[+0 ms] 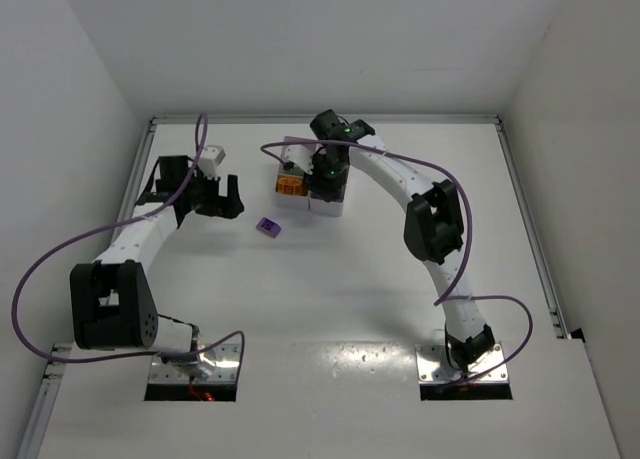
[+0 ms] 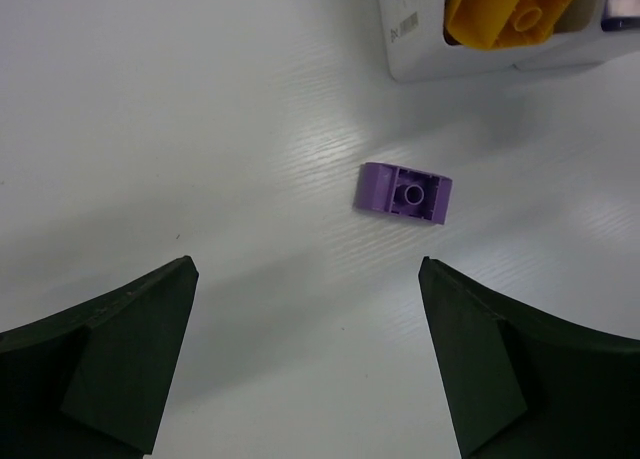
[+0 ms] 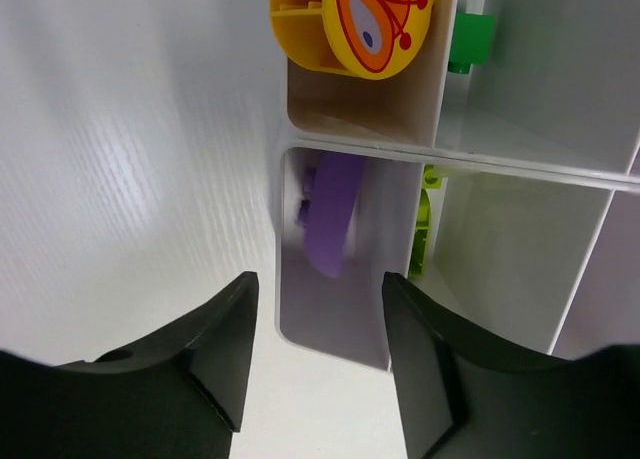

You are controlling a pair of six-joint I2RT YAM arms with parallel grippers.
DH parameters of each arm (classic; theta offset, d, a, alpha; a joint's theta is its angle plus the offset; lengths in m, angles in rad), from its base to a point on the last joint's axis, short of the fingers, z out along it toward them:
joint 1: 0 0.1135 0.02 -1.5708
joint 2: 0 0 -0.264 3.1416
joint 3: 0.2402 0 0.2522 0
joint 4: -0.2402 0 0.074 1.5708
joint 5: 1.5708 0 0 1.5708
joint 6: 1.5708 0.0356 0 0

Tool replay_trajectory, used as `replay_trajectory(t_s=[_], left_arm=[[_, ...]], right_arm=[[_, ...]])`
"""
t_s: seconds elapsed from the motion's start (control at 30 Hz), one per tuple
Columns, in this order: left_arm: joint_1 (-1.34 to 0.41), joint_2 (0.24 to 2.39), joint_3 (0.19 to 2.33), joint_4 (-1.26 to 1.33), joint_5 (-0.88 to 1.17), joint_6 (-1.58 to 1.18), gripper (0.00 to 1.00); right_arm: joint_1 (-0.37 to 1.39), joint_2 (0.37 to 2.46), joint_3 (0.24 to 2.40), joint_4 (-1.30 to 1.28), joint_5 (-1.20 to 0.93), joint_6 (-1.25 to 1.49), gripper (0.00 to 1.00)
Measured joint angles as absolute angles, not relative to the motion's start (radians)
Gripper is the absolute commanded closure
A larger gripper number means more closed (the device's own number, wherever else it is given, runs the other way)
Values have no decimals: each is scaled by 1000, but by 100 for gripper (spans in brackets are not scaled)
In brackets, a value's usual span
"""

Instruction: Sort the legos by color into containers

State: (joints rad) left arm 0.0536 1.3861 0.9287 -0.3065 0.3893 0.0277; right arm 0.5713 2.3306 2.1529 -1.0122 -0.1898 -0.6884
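Observation:
A purple lego (image 1: 268, 227) lies on the white table between my two grippers; in the left wrist view it (image 2: 403, 191) lies just ahead of the open fingers. My left gripper (image 1: 222, 197) (image 2: 308, 269) is open and empty. The white container tray (image 1: 318, 201) stands at the back centre. My right gripper (image 1: 328, 175) (image 3: 320, 284) hovers over its near-right compartment, open. A blurred purple piece (image 3: 330, 214) is inside that compartment. The adjoining compartment holds a yellow and orange piece (image 3: 350, 19) (image 1: 290, 184). A green brick (image 3: 470, 39) and a lime piece (image 3: 425, 229) sit in neighbouring compartments.
The tray's corner (image 2: 420, 49) with the yellow piece (image 2: 510, 14) shows at the top right of the left wrist view. White walls enclose the table on three sides. Purple cables loop from both arms.

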Motion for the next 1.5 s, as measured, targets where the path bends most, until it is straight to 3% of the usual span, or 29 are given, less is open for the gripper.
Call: replay_trajectory(t_s=[0.2,0.37,0.6,0.77,1.3,1.5], left_arm=[[54,1395,929,-347,572,248,3],[47,1514,1049,-554,716,674,23],[7,1927,1484,-991,751,1381,23],[-56,2065,1581,-1153,713,1681,24],[-156,2054,1476,-1053,684,1794,24],[-168,2054,1475,-994,660,1768,37]], right_arm=[[572,2331,2147,-997,-194,-669,45],[551,2294,2143,-946,-217,-508,45],[374,1984,2007,-849,-250,-309,45],[204,1833,1926,-822,-283,-244,44],[82,1803,1811,-842,-344,-205,43],[80,1792,1792,-849,-352,-205,43]])
